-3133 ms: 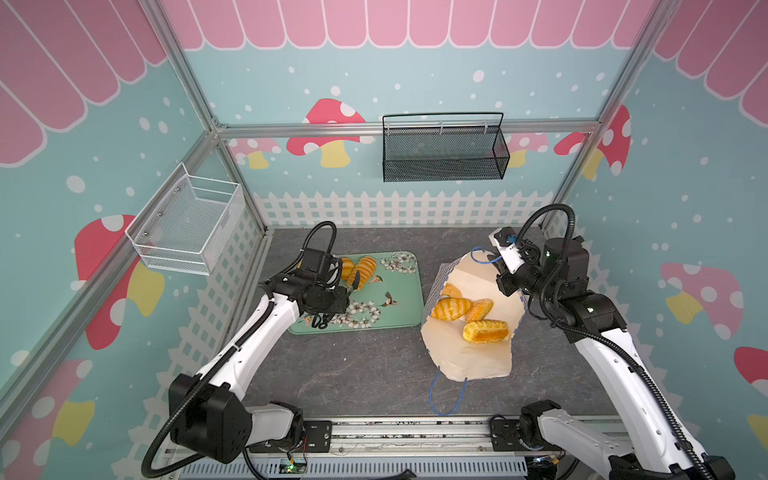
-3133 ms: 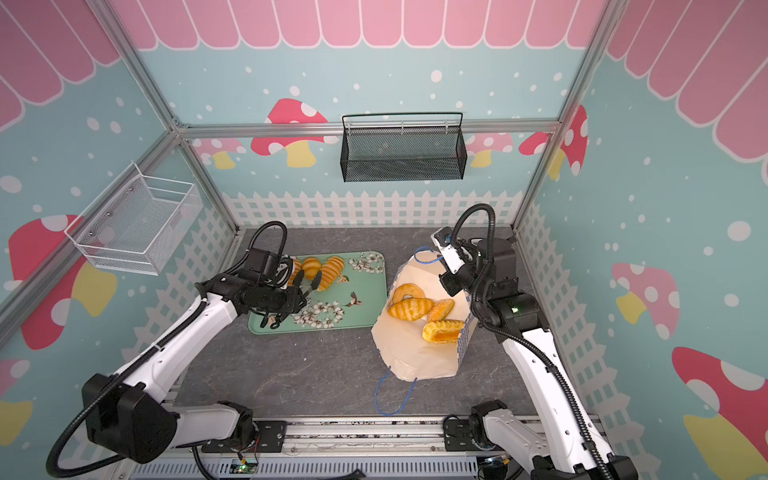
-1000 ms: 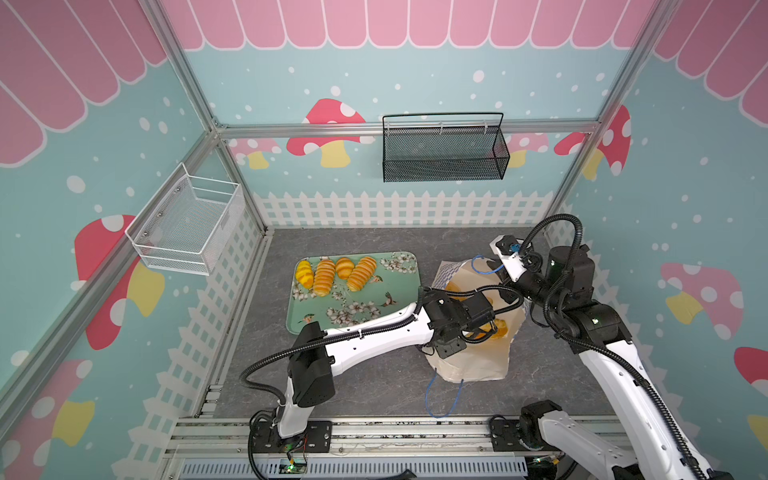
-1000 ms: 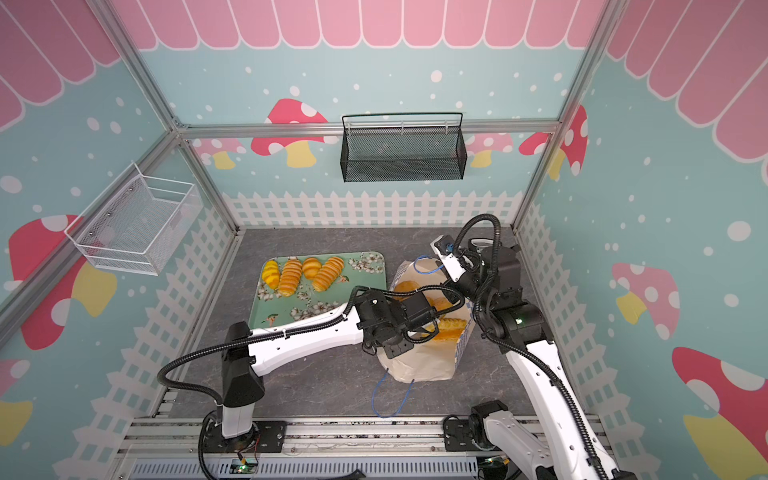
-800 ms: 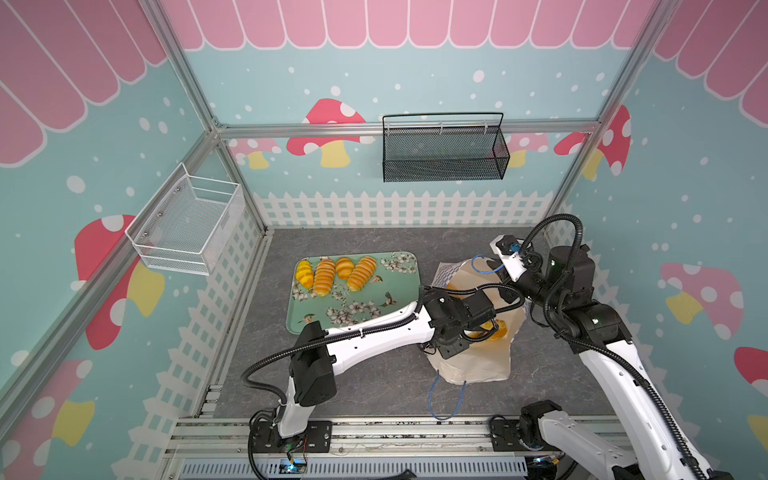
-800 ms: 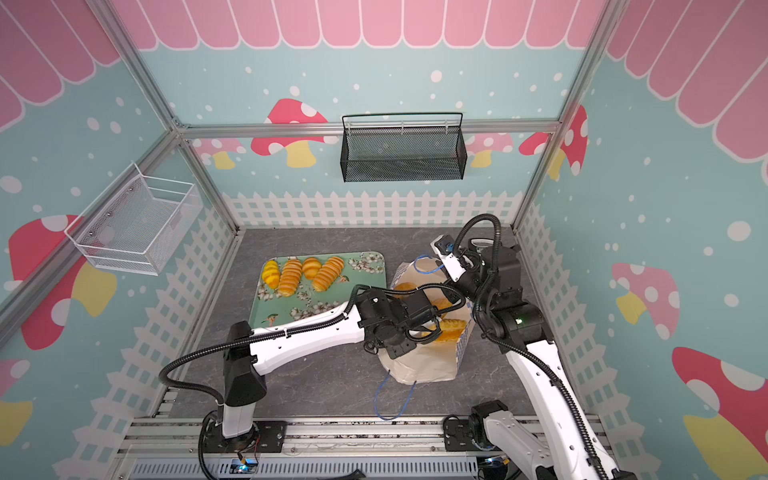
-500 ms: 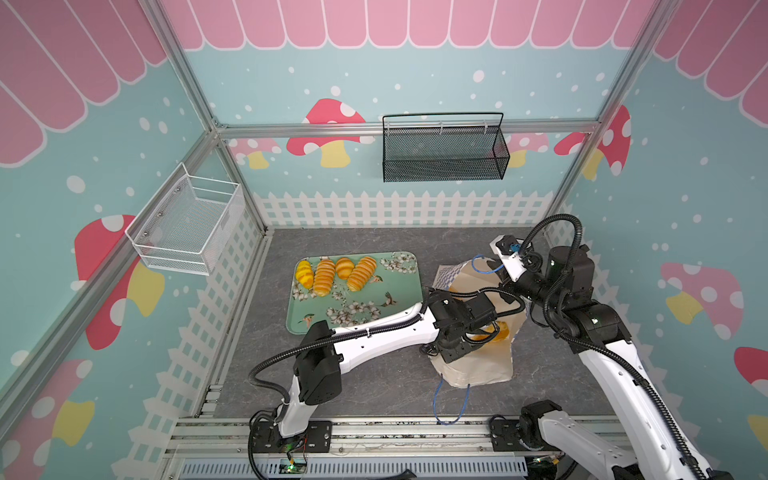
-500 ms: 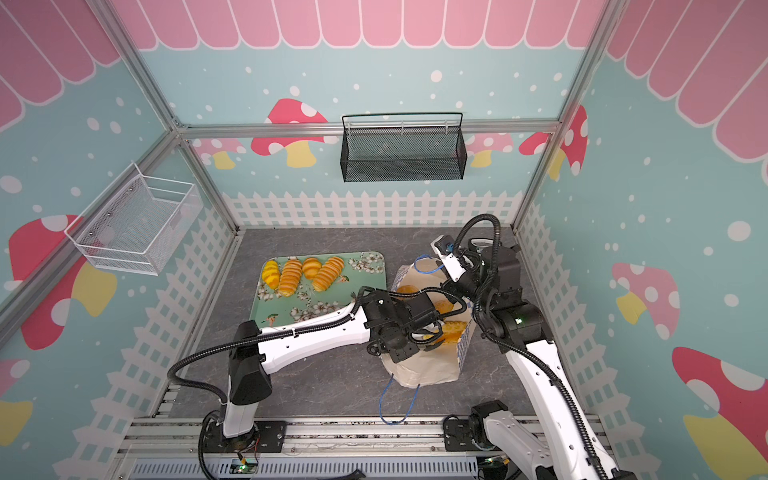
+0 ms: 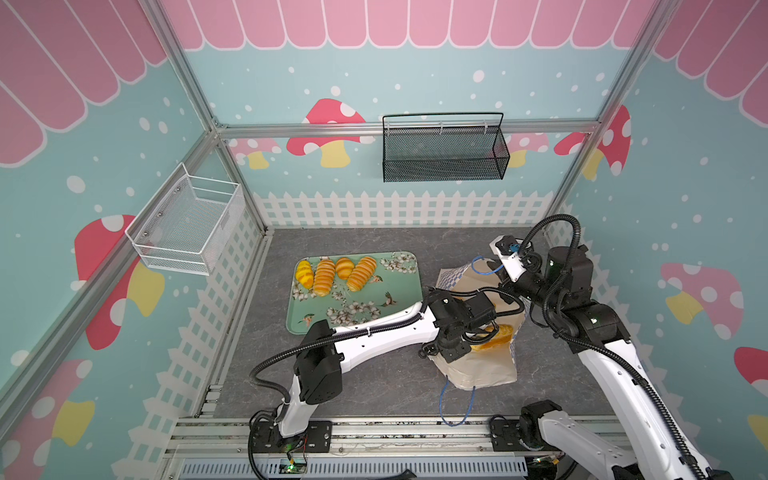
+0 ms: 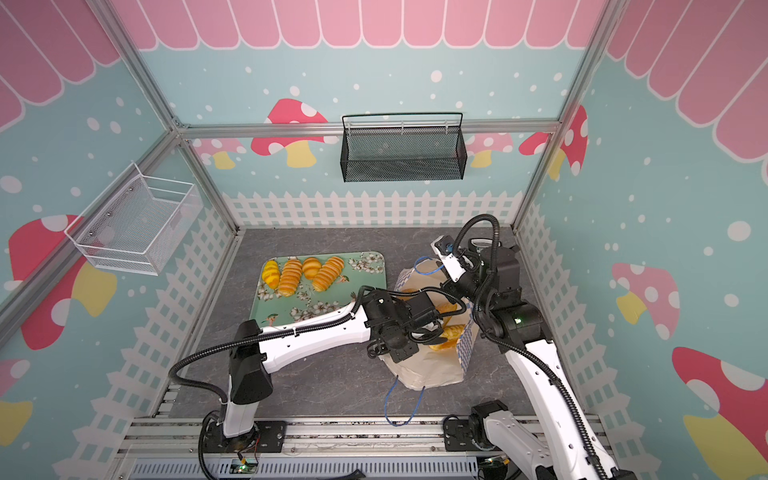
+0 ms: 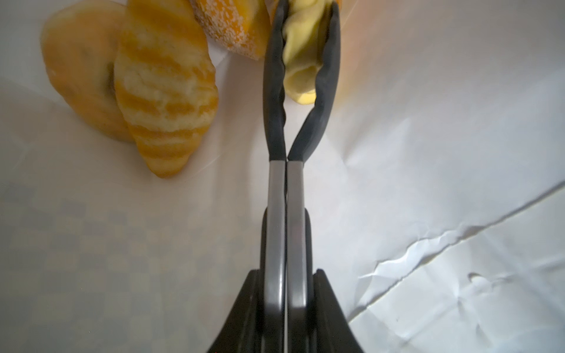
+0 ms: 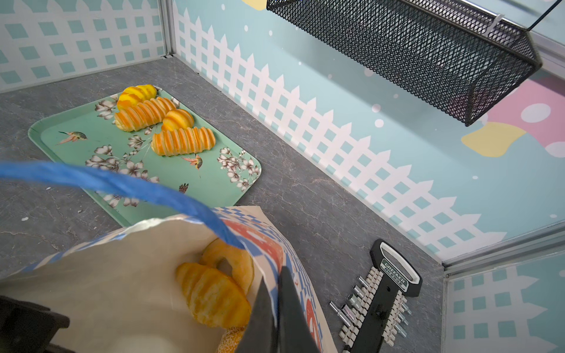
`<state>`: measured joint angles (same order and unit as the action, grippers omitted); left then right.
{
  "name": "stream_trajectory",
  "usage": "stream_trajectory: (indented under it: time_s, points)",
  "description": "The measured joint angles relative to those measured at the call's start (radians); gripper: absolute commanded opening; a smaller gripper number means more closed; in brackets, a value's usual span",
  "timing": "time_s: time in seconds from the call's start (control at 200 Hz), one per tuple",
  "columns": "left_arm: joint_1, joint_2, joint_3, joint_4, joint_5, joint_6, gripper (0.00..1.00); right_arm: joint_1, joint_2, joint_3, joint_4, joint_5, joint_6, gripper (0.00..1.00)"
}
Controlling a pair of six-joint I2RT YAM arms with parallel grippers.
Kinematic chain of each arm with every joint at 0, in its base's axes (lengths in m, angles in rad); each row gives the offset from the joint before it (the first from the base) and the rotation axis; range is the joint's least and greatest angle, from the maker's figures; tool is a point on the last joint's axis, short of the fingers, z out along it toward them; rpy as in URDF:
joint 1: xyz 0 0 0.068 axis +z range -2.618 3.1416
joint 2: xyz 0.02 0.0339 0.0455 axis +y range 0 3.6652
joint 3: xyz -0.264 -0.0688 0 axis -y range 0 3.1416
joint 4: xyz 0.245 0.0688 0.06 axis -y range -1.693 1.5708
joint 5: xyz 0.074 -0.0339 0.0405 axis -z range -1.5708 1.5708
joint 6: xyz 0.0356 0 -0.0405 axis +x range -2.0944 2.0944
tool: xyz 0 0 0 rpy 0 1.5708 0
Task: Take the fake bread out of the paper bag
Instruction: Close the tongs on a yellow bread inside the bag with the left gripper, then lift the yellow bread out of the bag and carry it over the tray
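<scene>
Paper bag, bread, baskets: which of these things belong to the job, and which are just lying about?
Job: paper bag; fake bread inside it; four pieces on the floral tray; left jaws shut on a pale roll; right jaws pinching the bag's rim.
Lying about: black mesh basket; white wire basket; socket set.

Four loaves point(image 9: 324, 276) are counted on one tray point(image 9: 374, 305), and four other breads point(image 11: 165, 91) inside one bag point(image 9: 486, 370). Two wire baskets point(image 9: 442, 156) are seen, and one socket rack point(image 12: 385, 293).
</scene>
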<state>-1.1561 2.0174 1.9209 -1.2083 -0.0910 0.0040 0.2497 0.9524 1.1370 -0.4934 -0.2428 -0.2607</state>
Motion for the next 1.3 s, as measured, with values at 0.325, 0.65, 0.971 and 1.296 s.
stream_trajectory:
  time_s: [0.325,0.65,0.971,1.296]
  points:
    - [0.004,-0.154,-0.010,-0.012,-0.055,0.029,0.01,0.001,0.000,-0.003,0.005,-0.003,0.000,0.00]
    - [0.004,-0.291,-0.060,-0.026,-0.191,0.090,0.00,0.001,0.003,-0.003,0.013,-0.004,0.000,0.00]
    - [-0.021,-0.435,-0.127,-0.035,-0.336,0.163,0.00,0.001,0.024,-0.003,0.030,0.026,0.011,0.00]
    - [-0.101,-0.648,-0.213,-0.027,-0.463,0.225,0.00,0.001,0.043,-0.002,0.032,0.072,0.030,0.00]
